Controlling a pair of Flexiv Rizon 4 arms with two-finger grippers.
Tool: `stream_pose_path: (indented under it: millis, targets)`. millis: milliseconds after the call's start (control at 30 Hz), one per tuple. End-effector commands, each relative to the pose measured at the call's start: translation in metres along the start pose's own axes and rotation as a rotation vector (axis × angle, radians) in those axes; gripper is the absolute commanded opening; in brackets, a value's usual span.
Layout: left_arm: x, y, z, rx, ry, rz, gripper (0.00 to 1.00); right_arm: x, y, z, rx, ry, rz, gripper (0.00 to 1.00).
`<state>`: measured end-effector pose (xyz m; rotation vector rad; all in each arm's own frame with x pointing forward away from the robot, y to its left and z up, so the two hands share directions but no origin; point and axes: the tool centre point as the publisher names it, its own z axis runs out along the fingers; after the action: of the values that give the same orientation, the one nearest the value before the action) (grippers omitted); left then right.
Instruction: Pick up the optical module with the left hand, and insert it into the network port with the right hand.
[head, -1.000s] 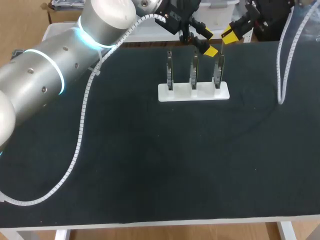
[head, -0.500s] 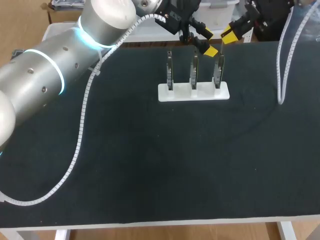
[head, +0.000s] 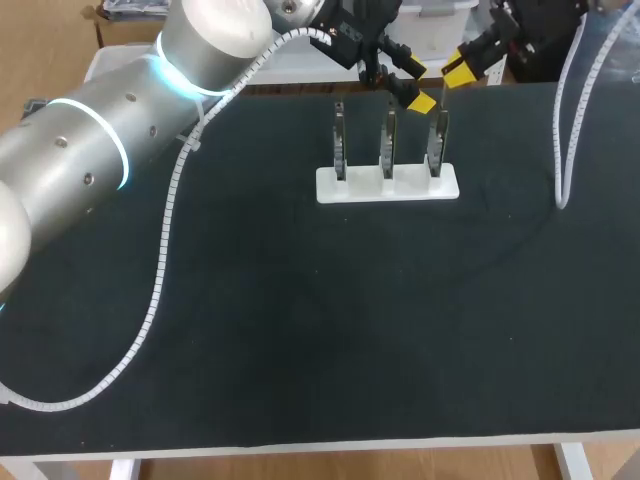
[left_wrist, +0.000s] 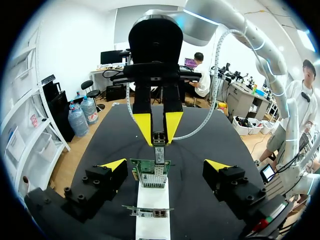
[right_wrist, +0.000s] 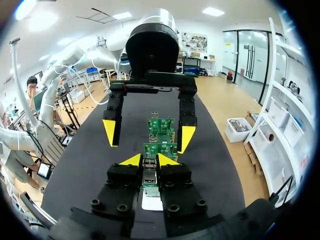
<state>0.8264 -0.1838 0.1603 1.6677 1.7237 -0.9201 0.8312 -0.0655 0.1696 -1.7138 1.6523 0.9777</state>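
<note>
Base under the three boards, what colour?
White. The base shows best in the head view, against the black table.

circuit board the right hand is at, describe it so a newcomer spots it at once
On the black table a white base holds three upright circuit boards in a row. Take the end board at the right hand: only it has a small metal module pinched by yellow tips at its top edge.

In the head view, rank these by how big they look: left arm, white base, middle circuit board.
1. left arm, helped by nearness to the camera
2. white base
3. middle circuit board
</note>
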Motion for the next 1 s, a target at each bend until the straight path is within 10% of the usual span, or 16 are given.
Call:
stream_pose_path:
  millis: [33,1000]
  targets:
    - [-0.004,0.010,0.002,0.048,0.010,-0.002,1.00,0.001,-0.007,0.001,-0.597,0.001,0.003,0.00]
    - [-0.004,0.010,0.002,0.048,0.010,-0.002,1.00,-0.014,-0.001,-0.010,-0.548,-0.012,-0.035,0.00]
